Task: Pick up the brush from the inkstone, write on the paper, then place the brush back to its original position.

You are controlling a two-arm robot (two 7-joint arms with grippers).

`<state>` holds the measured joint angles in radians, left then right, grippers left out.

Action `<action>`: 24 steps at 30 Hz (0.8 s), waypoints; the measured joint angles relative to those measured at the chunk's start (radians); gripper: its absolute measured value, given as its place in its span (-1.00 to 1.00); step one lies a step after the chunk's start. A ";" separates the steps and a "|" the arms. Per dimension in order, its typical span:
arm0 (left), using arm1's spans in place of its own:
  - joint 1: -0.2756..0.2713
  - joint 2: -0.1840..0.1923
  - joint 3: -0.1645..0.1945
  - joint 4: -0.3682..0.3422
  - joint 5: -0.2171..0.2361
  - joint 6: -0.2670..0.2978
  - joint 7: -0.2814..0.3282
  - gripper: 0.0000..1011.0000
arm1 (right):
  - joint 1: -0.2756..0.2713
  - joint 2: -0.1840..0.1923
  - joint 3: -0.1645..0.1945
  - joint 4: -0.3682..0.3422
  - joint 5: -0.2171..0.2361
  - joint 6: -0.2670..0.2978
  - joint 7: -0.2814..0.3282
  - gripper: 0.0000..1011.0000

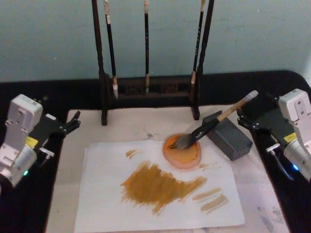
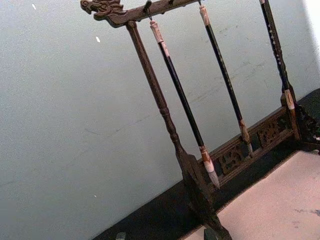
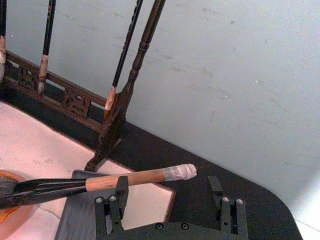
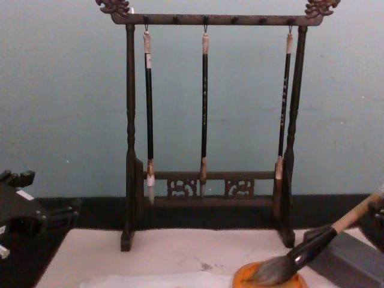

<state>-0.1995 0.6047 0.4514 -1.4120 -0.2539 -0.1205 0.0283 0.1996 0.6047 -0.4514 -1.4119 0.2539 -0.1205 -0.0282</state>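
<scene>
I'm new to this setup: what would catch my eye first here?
The ochre brushstrokes smeared across the paper stand out most. At its far right corner, the brush rests with its tuft in an orange dish and handle on a grey inkstone. A dark rack of three thin hanging brushes stands behind, the left pincer and right pincer flanking the mat.

Head view: worktop (image 1: 48, 92) seen from above, tilted forward-down. Chest view: mounted lower, aimed level at brush rack (image 4: 129, 120), close range. Wrist views: angled up toward wall (image 2: 75, 125) from either side. Brush rack shared by all views; brush (image 3: 145, 176) by three.
</scene>
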 joint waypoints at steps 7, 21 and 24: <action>0.000 0.000 0.000 0.000 0.000 0.000 0.000 1.00 | 0.000 0.000 0.000 0.000 0.000 0.000 0.000 0.98; 0.000 0.000 0.000 0.000 0.000 0.000 0.000 1.00 | 0.000 0.000 0.000 0.000 0.000 0.000 0.000 0.98; 0.000 0.000 0.000 0.000 0.000 0.000 0.000 1.00 | 0.000 0.000 0.000 0.000 0.000 0.000 0.000 0.98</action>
<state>-0.1995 0.6047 0.4514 -1.4120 -0.2539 -0.1205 0.0283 0.1996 0.6047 -0.4513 -1.4120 0.2539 -0.1205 -0.0283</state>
